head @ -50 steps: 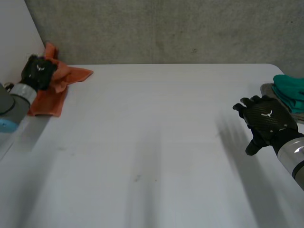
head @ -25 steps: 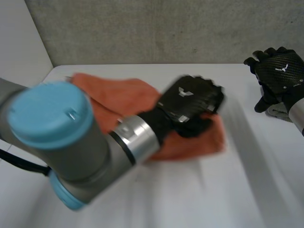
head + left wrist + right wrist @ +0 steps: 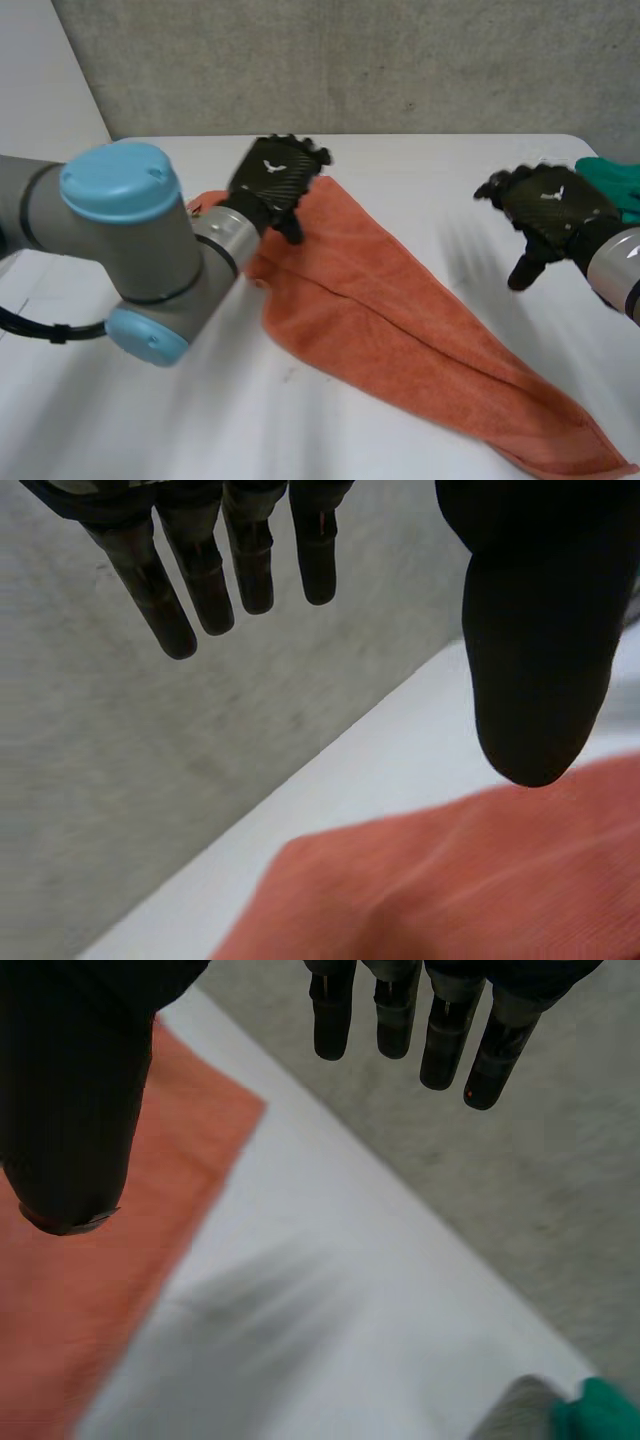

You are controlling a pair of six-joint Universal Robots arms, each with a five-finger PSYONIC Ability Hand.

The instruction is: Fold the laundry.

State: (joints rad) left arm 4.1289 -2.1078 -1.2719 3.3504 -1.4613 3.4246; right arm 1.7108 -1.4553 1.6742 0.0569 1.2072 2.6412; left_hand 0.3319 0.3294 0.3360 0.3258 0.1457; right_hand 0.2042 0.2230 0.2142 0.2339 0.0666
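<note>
White table (image 3: 400,170) carries the orange towel (image 3: 400,330), spread slantwise. I see my left hand (image 3: 272,180) over its far corner, fingers straight and empty. My right hand (image 3: 548,205) is loose beside the towel, near a green cloth (image 3: 612,185).

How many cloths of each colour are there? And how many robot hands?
Orange cloth: 1
Green cloth: 1, partly cut off by the head view's edge
Grey cloth: 1
Black hands: 2, left hand and right hand
Total: 5

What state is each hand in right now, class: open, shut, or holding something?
Left hand: open, holding nothing.
Right hand: open, holding nothing.
</note>
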